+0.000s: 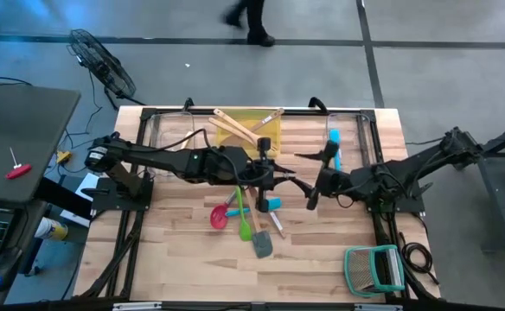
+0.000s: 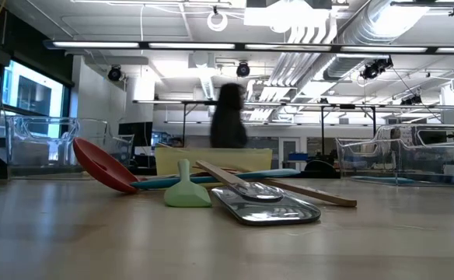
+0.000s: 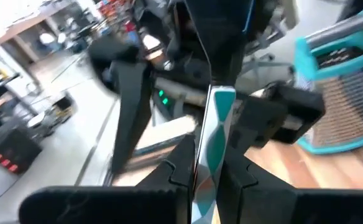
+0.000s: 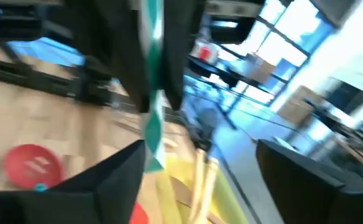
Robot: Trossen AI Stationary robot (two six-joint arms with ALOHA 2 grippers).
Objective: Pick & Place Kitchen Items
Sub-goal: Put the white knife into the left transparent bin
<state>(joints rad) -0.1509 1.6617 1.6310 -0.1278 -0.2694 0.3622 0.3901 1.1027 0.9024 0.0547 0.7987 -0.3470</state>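
Note:
Above the table's middle my left gripper is shut on a thin flat utensil with a teal-and-white surface. My right gripper faces it from the right. It is open, and its fingers stand apart on either side of the utensil without touching it. Below them a red ladle, a green spatula, a grey spatula and a blue-handled utensil lie on the table. The low view shows neither gripper. My left gripper pinches the thin utensil by its flat faces between the two fingers. The fingers lie about level and come from the table's left. The utensil is lifted clear of the table and reaches above and below the fingertips.
A yellow tray with wooden utensils stands at the far middle, between clear bins. A blue utensil lies in the right bin. A teal-framed rack sits at the near right corner. A person walks beyond the far edge.

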